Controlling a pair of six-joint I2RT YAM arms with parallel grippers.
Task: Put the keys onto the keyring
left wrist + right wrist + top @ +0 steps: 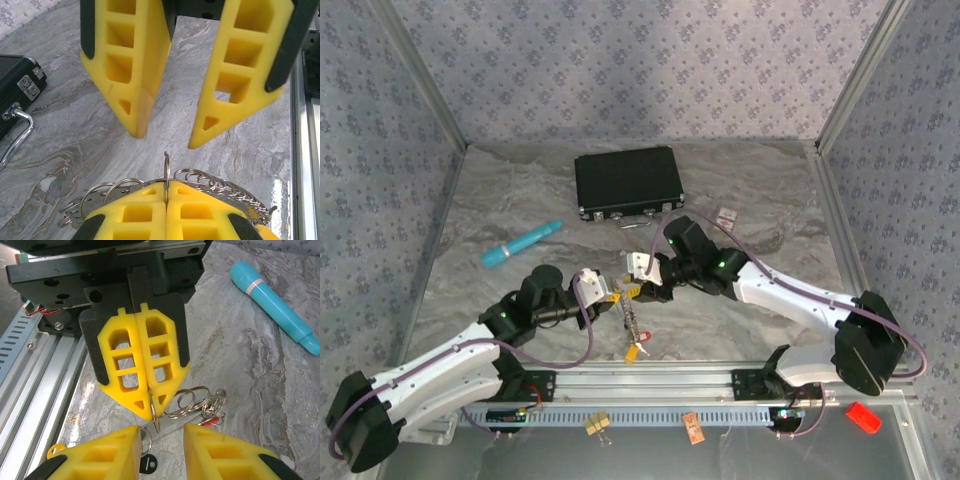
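Observation:
My left gripper (166, 192) is shut on a thin metal split ring, the keyring (166, 164), which stands on edge between its yellow pads. More rings (220, 182) on a perforated metal strip spread out behind the tips. In the right wrist view the same ring (155, 416) juts from the left gripper (151, 412), and small keys (214, 414) with red and green heads lie among the rings to its right. My right gripper (160, 434) is open, its tips either side of the ring and not touching it. From above, both grippers (612, 294) (640, 286) meet at mid-table, with tagged keys (637, 340) trailing below.
A black case (627, 183) lies at the back centre and a teal microphone (522, 243) at the left. A small red-and-white card (725, 218) sits right of the case. The aluminium rail (650, 385) runs along the near edge, with a yellow binder clip (598, 424) below it.

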